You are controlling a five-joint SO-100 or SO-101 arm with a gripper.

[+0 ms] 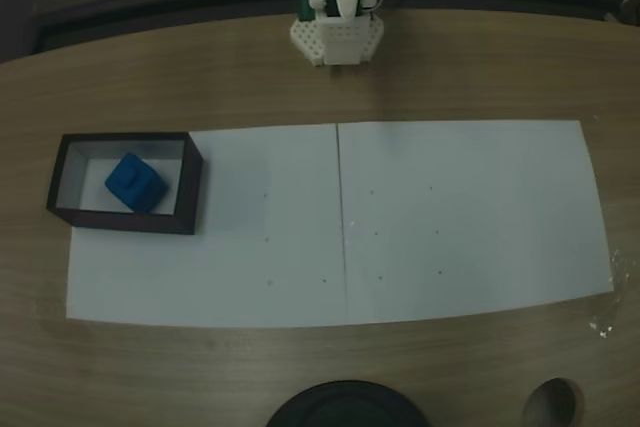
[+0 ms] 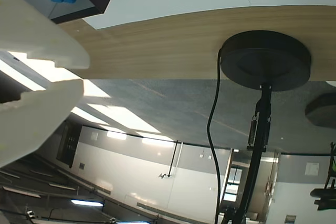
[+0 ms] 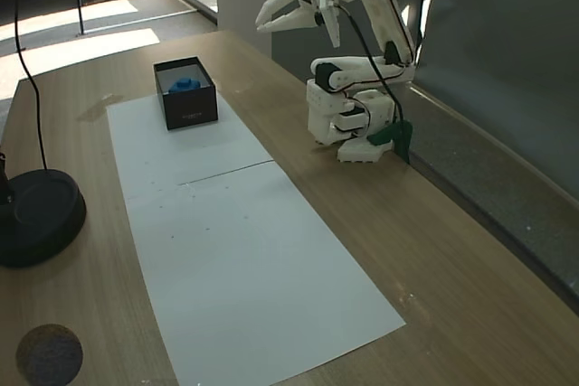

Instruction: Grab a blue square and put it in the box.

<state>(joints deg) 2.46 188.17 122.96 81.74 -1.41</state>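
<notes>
One blue square (image 1: 137,183) sits inside box (image 1: 190,192).

Box walls (image 3: 190,106) surround the blue square (image 3: 185,84)

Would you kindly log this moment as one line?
blue square: inside box | gripper: empty, raised near base | task: placed

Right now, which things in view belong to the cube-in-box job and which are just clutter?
Job items:
- small bright blue cube, already lying inside the box
- shallow black-walled box with white inside
- white two-finger pincer, raised, holding nothing

Just lying about:
- white paper sheets on the wooden table
- round black stand base with cable
</notes>
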